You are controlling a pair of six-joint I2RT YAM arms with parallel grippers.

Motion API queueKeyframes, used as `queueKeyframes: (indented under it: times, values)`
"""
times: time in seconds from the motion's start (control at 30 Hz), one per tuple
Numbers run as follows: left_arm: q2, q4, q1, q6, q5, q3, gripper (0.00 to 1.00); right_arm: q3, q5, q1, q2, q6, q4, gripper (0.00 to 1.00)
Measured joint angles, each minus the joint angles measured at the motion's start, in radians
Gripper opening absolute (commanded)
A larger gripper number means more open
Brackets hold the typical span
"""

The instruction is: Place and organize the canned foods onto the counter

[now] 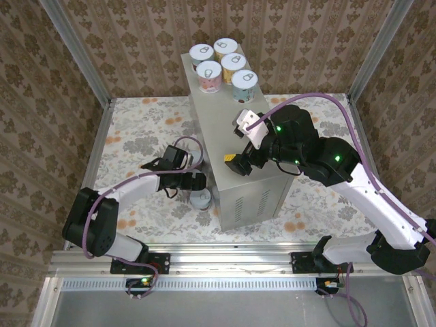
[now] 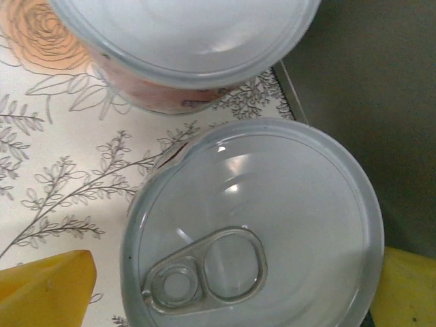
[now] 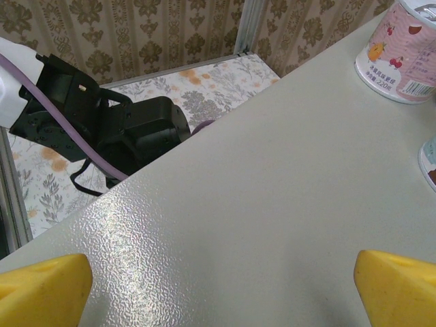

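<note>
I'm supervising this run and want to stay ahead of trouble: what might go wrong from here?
1. The left hand straddles a can on the floor cloth, with a second can and the side of the box both close by; closing may nudge either one.
2. The right hand hovers open over the box top's near end, so lifting the floor can up there risks the arms meeting.

cans (image 1: 235,63) crowd far end, counter (image 1: 221,126) otherwise bare
</note>
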Motion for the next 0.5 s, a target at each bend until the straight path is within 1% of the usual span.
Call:
queueKeyframes:
  times: [0.27,0.43,0.5]
  values:
    - [-0.006,-0.011,0.033,0.008,-0.061,0.0,0.96,-0.004,0.001,0.0,0.0,-0.001,0.003,1.0]
    - [-0.007,-0.011,0.034,0.022,-0.069,0.0,0.91,-0.01,0.003,0.0,0.0,-0.001,0.003,1.0]
    - [-0.008,-0.011,0.034,0.026,-0.069,0.0,0.87,-0.01,0.003,0.0,0.0,-0.001,0.003,1.0]
